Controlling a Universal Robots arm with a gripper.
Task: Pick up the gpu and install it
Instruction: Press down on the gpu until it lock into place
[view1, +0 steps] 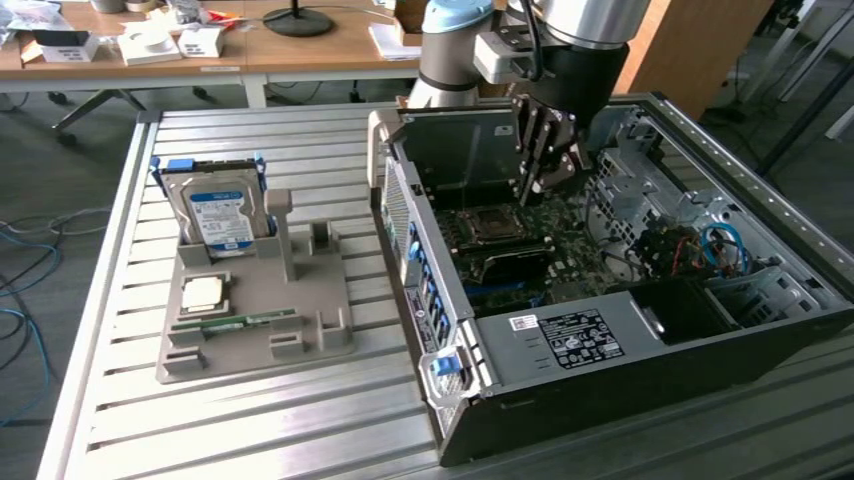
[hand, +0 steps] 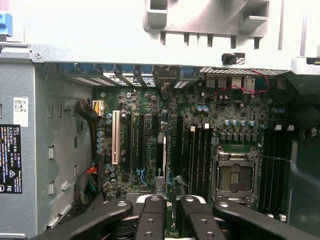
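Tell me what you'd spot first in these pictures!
The big open computer case on the metal table, with its green motherboard showing, grabs the eye first. A robot arm reaches down into it from above. On the exterior view's left, a hard drive with a blue label stands in a grey tray.

A slatted metal bench (view1: 267, 420) carries the things. A grey parts holder (view1: 254, 345) lies on its left part, and an open computer case (view1: 641, 330) fills the exterior view's right side.
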